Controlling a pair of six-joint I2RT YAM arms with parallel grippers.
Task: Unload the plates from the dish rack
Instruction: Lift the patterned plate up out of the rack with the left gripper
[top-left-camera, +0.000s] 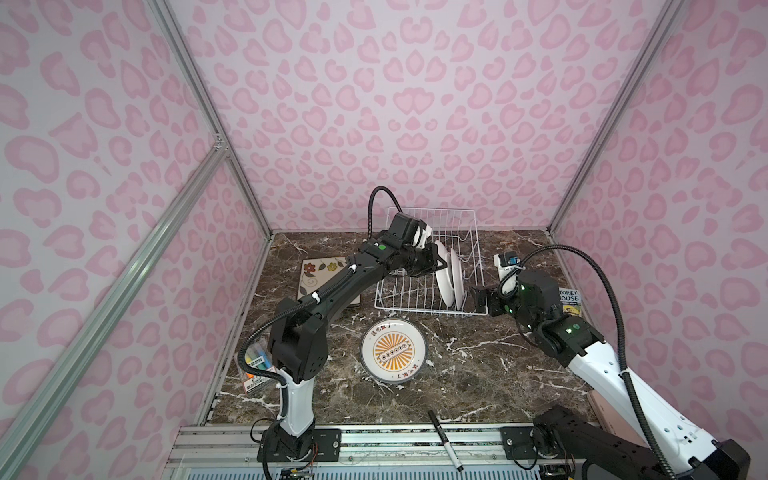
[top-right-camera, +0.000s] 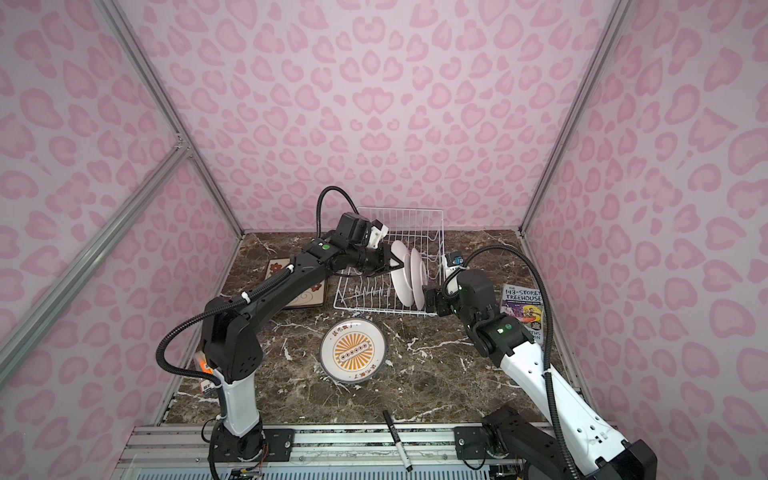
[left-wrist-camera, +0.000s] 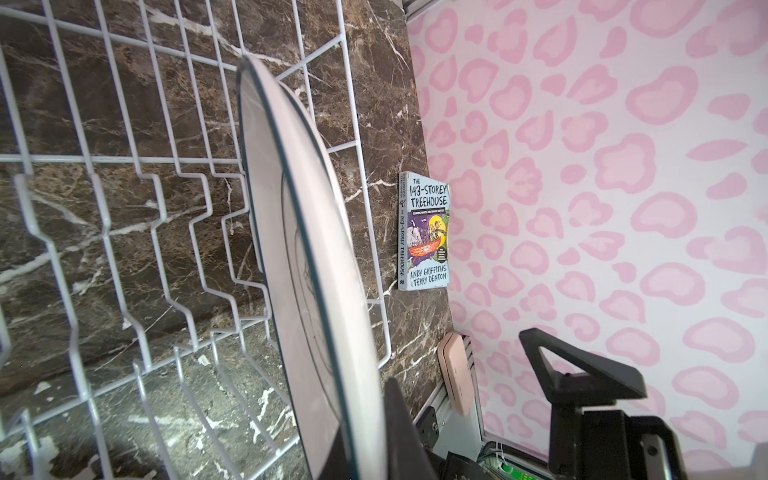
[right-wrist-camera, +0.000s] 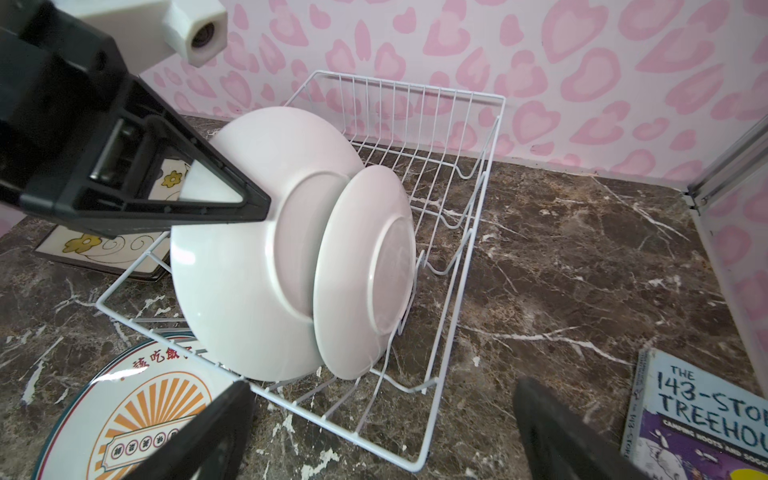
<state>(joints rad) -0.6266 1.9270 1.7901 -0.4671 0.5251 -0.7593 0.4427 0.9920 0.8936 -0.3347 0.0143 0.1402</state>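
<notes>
Two round white plates stand upright in the white wire dish rack (top-left-camera: 415, 291) (right-wrist-camera: 459, 257): a larger one (top-left-camera: 443, 277) (right-wrist-camera: 245, 270) and a smaller one (top-left-camera: 458, 279) (right-wrist-camera: 365, 270) just to the right of it. My left gripper (top-left-camera: 441, 262) (left-wrist-camera: 370, 440) is shut on the larger plate's upper rim. My right gripper (top-left-camera: 478, 298) (right-wrist-camera: 382, 432) hangs open at the rack's near right corner, holding nothing. A sunburst plate (top-left-camera: 393, 350) lies flat in front of the rack. A square flowered plate (top-left-camera: 320, 272) lies left of the rack, partly under my left arm.
A treehouse book (top-right-camera: 523, 307) lies right of the rack by the wall. A marker pack (top-left-camera: 257, 361) sits at the left edge. A black pen (top-left-camera: 445, 440) rests on the front rail.
</notes>
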